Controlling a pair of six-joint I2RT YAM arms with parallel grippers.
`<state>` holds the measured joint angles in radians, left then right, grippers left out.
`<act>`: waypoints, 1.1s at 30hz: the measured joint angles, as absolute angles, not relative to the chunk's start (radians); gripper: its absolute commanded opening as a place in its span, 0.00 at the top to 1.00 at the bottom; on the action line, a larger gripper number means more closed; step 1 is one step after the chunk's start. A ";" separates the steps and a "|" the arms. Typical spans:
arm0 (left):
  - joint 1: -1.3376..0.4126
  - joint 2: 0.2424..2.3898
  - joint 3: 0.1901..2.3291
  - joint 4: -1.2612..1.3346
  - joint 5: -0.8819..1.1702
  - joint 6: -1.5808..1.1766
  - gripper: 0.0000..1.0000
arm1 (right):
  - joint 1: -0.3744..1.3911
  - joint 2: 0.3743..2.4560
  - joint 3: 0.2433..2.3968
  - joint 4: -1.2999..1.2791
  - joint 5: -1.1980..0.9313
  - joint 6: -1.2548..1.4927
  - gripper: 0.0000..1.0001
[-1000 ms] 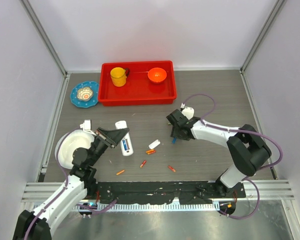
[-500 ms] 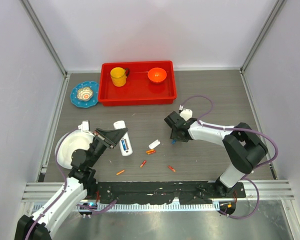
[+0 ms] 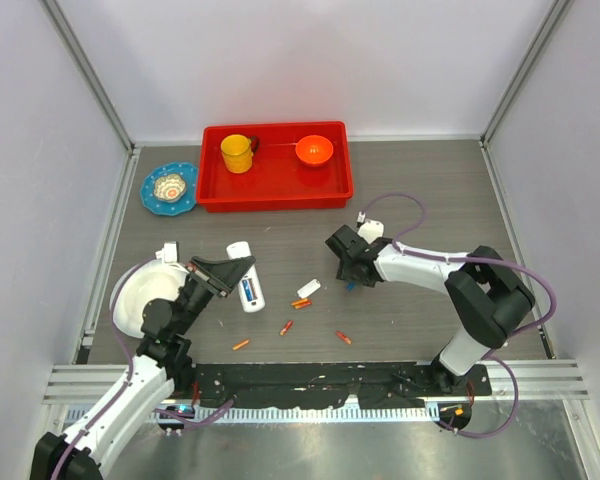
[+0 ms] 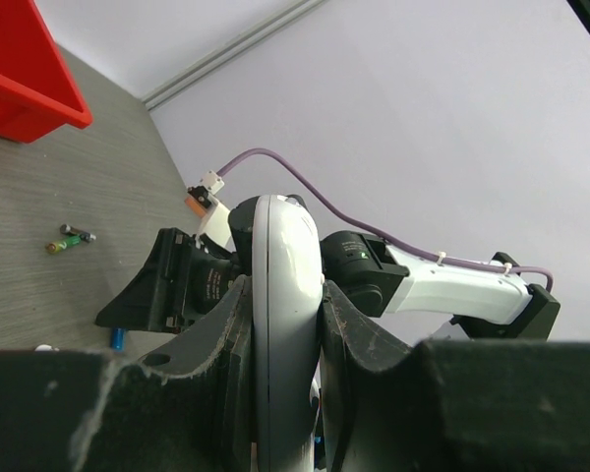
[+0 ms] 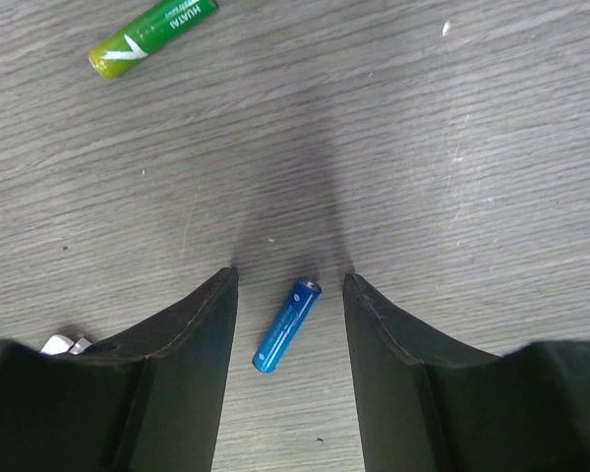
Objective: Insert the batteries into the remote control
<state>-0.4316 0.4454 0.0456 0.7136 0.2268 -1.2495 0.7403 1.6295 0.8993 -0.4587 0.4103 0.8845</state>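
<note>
My left gripper [image 3: 232,268] is shut on the remote control [image 3: 250,287], a slim white oblong with a blue patch that is held well above the table; in the left wrist view the remote [image 4: 285,324] stands edge-on between the jaws [image 4: 283,287]. My right gripper [image 3: 347,270] is open and held low over a blue battery [image 5: 286,325], which lies on the table between its fingers [image 5: 290,277] without touching them. A green battery [image 5: 152,34] lies further off. Orange batteries [image 3: 300,302] and a small white cover piece [image 3: 308,288] lie between the two arms.
A red tray [image 3: 275,190] at the back holds a yellow cup [image 3: 237,153] and an orange bowl [image 3: 314,150]. A blue plate [image 3: 169,188] sits to its left. A white round plate [image 3: 135,300] lies under my left arm.
My right gripper has shifted slightly left over the blue battery. The left gripper and remote have not moved.
</note>
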 measured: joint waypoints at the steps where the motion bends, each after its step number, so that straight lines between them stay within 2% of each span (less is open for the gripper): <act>1: -0.432 0.444 0.046 0.712 0.227 -1.250 1.00 | 0.745 1.629 0.899 -0.463 0.411 0.892 0.47; 8: -0.432 0.436 0.046 0.697 0.224 -1.250 1.00 | 0.766 1.611 0.891 -0.485 0.408 0.951 0.50; 14: -0.433 0.435 0.046 0.694 0.223 -1.250 1.00 | 0.770 1.610 0.884 -0.490 0.411 0.976 0.56; 19: -0.433 0.430 0.046 0.686 0.220 -1.250 1.00 | 0.770 1.611 0.884 -0.490 0.414 0.976 0.64; 24: -0.433 0.427 0.046 0.679 0.220 -1.250 1.00 | 0.770 1.614 0.884 -0.488 0.418 0.974 0.77; 30: -0.434 0.427 0.046 0.675 0.219 -1.250 1.00 | 0.771 1.617 0.884 -0.480 0.426 0.949 0.78; 33: -0.434 0.427 0.046 0.675 0.218 -1.250 1.00 | 0.771 1.621 0.885 -0.476 0.429 0.913 0.72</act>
<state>-0.4339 0.4267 0.0456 0.6746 0.2180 -1.2495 0.7708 1.6207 0.8848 -0.4755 0.4286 0.9131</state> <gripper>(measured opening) 0.298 0.227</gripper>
